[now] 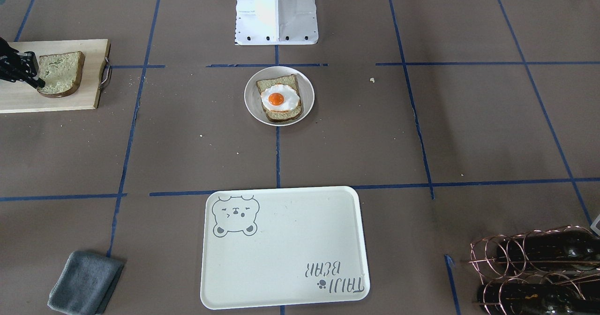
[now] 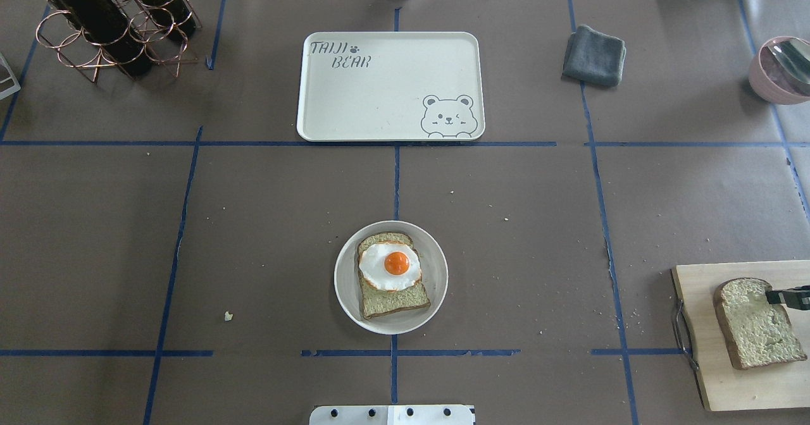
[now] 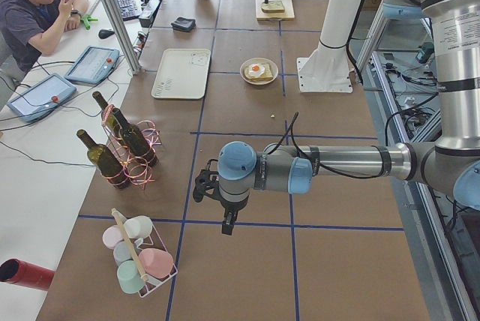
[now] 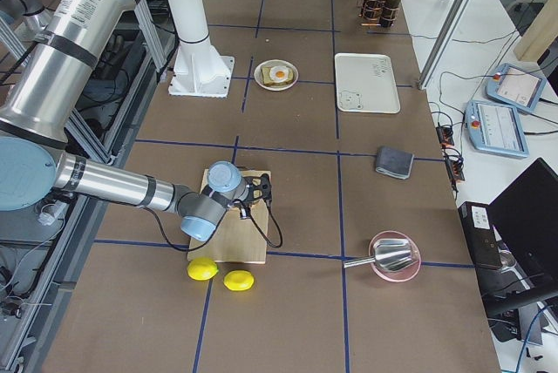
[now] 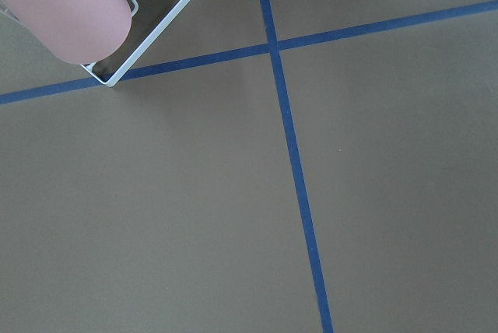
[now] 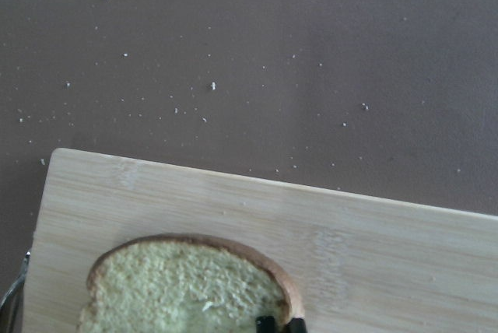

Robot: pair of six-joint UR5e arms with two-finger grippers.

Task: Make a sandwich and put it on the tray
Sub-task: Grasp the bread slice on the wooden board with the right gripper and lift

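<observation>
One bread slice (image 1: 281,83) lies in a small round white dish (image 1: 251,104) at the table's middle, with the fried egg (image 1: 280,98) on top. The second bread slice (image 1: 61,73) lies flat on the wooden cutting board (image 1: 56,100). My right gripper (image 1: 38,81) is at that slice's edge, its fingertips close together on the crust, as the right wrist view (image 6: 280,324) shows. The cream tray (image 1: 281,249) with the bear drawing is bare. My left gripper (image 3: 227,225) hangs over the table far from the food; it is wide open.
A grey folded cloth (image 1: 84,282) lies beside the tray. A copper wire rack with wine bottles (image 1: 539,268) stands at the far corner. A pink bowl (image 2: 778,71) is at the right edge. Two lemons (image 4: 218,275) lie by the board. A cup rack (image 3: 139,253) stands near the left gripper.
</observation>
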